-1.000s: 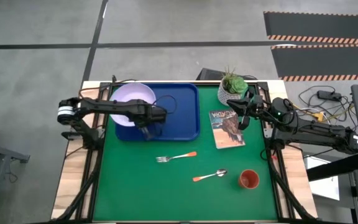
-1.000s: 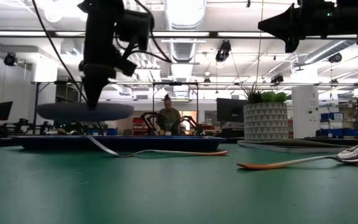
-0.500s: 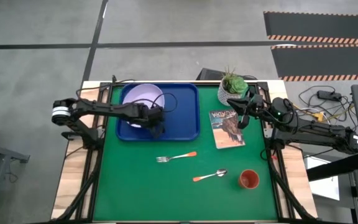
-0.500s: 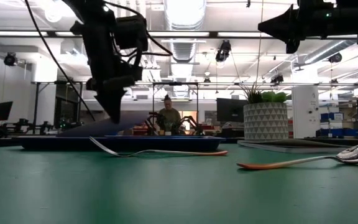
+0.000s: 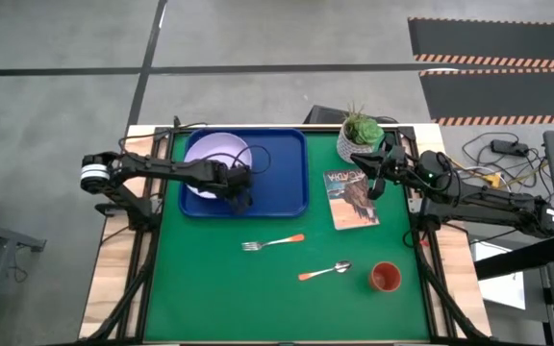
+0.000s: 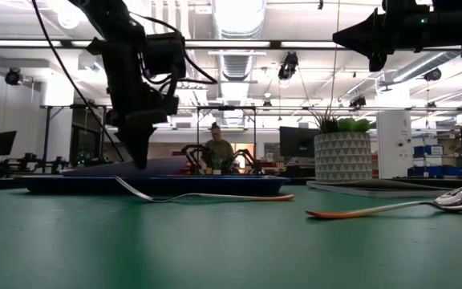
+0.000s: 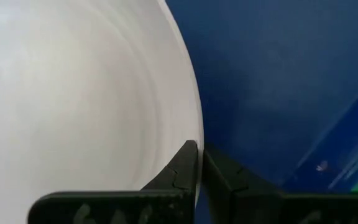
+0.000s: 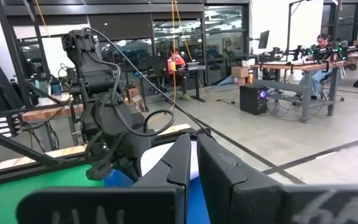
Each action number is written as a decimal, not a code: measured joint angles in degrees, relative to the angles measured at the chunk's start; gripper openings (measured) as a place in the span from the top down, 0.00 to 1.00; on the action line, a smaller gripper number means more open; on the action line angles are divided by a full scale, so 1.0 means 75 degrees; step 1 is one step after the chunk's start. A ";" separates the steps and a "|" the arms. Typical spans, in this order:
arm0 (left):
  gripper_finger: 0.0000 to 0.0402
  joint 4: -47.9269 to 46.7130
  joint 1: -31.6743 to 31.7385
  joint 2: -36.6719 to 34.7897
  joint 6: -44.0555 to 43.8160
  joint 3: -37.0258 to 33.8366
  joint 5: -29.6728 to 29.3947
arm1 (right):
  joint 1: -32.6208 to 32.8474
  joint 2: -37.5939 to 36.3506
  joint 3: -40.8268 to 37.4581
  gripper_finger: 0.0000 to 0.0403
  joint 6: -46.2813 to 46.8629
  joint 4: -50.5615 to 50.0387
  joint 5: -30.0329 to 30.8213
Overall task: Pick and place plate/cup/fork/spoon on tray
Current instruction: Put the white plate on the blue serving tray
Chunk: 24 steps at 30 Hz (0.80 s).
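Observation:
The pale lavender plate point(image 5: 214, 161) lies tilted in the left half of the blue tray point(image 5: 282, 178). My left gripper point(image 5: 241, 189) is shut on the plate's near right rim; it also shows in the low view point(image 6: 139, 156). The fork point(image 5: 272, 241), the spoon point(image 5: 325, 271) and the orange-red cup point(image 5: 385, 278) lie on the green table, nearer than the tray. My right gripper point(image 5: 371, 178) hangs shut and empty high over the table's far right. My left gripper pinches the plate's rim point(image 7: 196, 134) between its two fingers, one finger point(image 7: 182, 169) over the plate's inner face and the other point(image 7: 225, 177) outside it. The fingers come from above, pointing down. The plate point(image 6: 127, 166) slopes, its left side low on the tray.
A printed booklet point(image 5: 351, 198) lies right of the tray, and a white pot with a green plant point(image 5: 361, 135) stands at the far right. A person point(image 6: 217, 152) sits in the room behind the table. The tray's right half is bare.
My left gripper has carried the plate a little toward the table's right edge and down over the tray. The plate, first level and clear above the tray, has tipped, and its left side has come down onto the tray.

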 joint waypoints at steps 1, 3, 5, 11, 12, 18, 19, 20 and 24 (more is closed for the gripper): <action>1.00 0.0000 0.0000 0.0000 0.0000 0.0000 0.0100 | 0.0000 0.0000 0.0000 0.94 0.0000 0.0000 0.0000; 1.00 -0.0004 0.0000 0.0000 -0.0002 -0.0012 0.0287 | 0.0000 0.0000 0.0000 0.94 0.0000 -0.0003 0.0000; 1.00 -0.0043 0.0000 0.0003 -0.0006 -0.0019 0.0382 | 0.0000 0.0000 0.0000 0.94 0.0000 -0.0014 0.0000; 1.00 -0.0050 0.0000 0.0003 -0.0032 -0.0028 0.0639 | 0.0000 0.0000 0.0000 0.94 0.0000 -0.0035 0.0000; 1.00 -0.0052 0.0000 0.0005 -0.0068 -0.0029 0.0771 | 0.0000 0.0000 0.0000 0.94 -0.0002 -0.0036 0.0000; 1.00 -0.0105 -0.0006 0.0006 -0.0208 -0.0038 0.1088 | 0.0000 0.0000 -0.0003 0.94 -0.0003 -0.0041 0.0000; 1.00 -0.0105 -0.0006 0.0006 -0.0210 -0.0042 0.1088 | 0.0000 0.0000 -0.0003 0.94 -0.0003 -0.0041 0.0000; 1.00 -0.0105 -0.0006 0.0006 -0.0210 -0.0050 0.1088 | 0.0000 0.0000 -0.0003 0.94 -0.0003 -0.0041 0.0000; 1.00 -0.0099 -0.0006 0.0006 -0.0215 -0.0075 0.1080 | 0.0000 0.0000 -0.0003 0.94 -0.0003 -0.0052 -0.0002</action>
